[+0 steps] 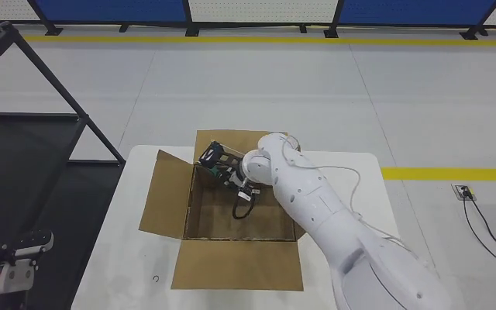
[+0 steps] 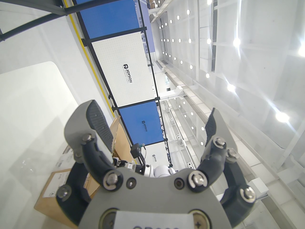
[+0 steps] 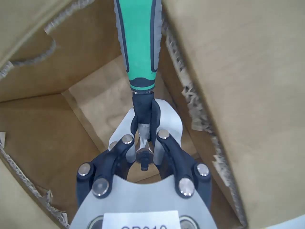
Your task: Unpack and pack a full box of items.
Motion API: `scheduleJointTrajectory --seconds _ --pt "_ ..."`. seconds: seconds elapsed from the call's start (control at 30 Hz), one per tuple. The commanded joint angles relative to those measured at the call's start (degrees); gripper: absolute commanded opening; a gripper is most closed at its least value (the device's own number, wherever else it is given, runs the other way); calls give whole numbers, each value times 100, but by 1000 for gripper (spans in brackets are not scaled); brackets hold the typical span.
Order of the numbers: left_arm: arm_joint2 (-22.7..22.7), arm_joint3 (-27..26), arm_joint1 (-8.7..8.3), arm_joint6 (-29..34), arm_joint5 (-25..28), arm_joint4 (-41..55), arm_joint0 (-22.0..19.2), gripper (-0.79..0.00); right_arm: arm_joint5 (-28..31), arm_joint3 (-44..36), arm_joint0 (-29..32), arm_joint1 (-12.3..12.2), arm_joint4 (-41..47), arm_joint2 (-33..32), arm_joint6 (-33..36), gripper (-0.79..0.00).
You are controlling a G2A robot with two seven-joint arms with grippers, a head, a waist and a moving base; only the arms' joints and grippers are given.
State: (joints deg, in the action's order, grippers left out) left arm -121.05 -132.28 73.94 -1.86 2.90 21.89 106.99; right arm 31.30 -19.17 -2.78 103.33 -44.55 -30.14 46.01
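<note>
An open cardboard box (image 1: 165,195) stands on the white table (image 1: 116,256) with its flaps spread out. My right arm's wrist (image 1: 221,163) hangs over the box's far left corner. Inside the box, my right gripper (image 3: 144,117) is shut on the metal shaft of a tool with a green and grey handle (image 3: 139,32). The handle points up, out of the box. My left gripper (image 2: 153,113) is open with nothing between its fingers and points up toward the ceiling, off to the side of the box (image 2: 54,189).
A black metal rack (image 1: 46,155) stands left of the table. A small dark hook-shaped bit (image 1: 156,278) lies on the table near the box's front left flap. The box's bare floor (image 3: 47,132) shows beneath the tool.
</note>
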Motion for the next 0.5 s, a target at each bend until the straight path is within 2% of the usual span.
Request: scheduleJointTrajectory --seconds 0.0,0.1,0.2,0.3,0.37,0.47 --pt "0 0 0 0 0 0 0 0 -216 -504 21 -135 -65 -100 44 -785" --pt "0 0 0 0 0 0 0 0 -776 -1602 179 -414 -234 -342 457 -785" --pt "0 0 0 0 0 0 0 0 -1397 -3409 705 -840 -592 -821 1221 -785" --pt "0 0 0 0 0 0 0 0 -1841 -5769 1771 -1346 -1259 -1620 2198 -785" --pt "0 0 0 0 0 0 0 0 -1860 -7206 2594 -1606 -1675 -2159 2720 -785" --pt "0 0 0 0 0 0 0 0 -1723 -8500 3489 -1821 -2003 -2736 2935 -785"
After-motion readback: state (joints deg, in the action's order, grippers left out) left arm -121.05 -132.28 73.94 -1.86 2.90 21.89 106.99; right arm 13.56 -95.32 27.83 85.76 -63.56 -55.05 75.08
